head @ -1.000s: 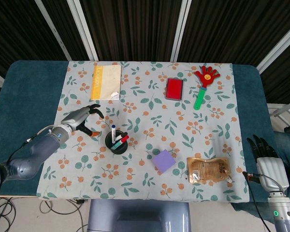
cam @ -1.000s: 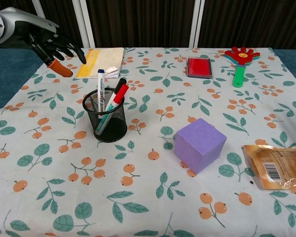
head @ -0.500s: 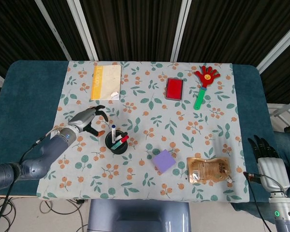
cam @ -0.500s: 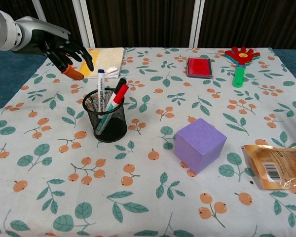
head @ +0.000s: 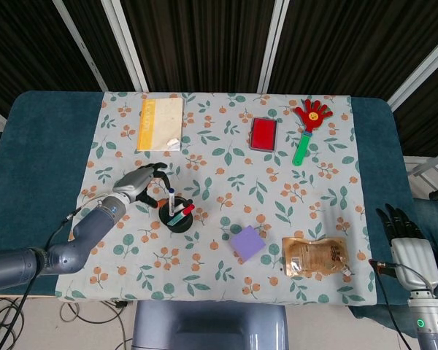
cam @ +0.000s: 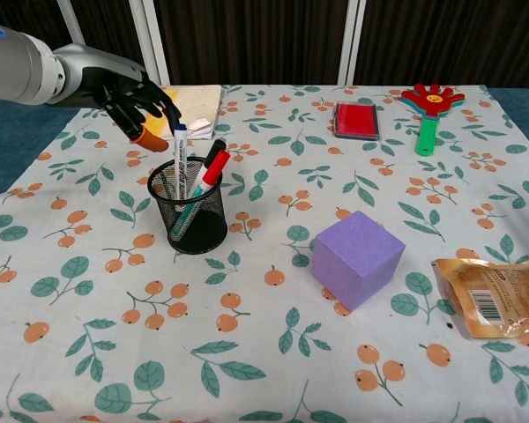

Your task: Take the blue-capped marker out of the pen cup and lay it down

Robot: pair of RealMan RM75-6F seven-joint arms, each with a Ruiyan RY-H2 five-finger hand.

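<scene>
A black mesh pen cup (cam: 188,214) (head: 177,216) stands on the floral cloth left of centre. Upright in it is the blue-capped marker (cam: 180,150) (head: 171,197), alongside a red-capped marker (cam: 212,169) and other pens. My left hand (cam: 134,91) (head: 142,183) hovers just left of the blue cap with its fingers spread and slightly curled, holding nothing. Its fingertips are close to the cap; I cannot tell whether they touch it. My right hand (head: 403,234) hangs off the table's right edge, fingers extended and empty.
A purple cube (cam: 357,258) sits right of the cup, and a tan snack pouch (cam: 498,296) lies at the right edge. At the back are a yellow notebook (cam: 187,107), a red box (cam: 356,120) and a hand-shaped clapper toy (cam: 430,114).
My left hand has moved right and slightly toward the cup, from beside the notebook to next to the blue cap. The cup, the pens and the right hand have stayed put.
</scene>
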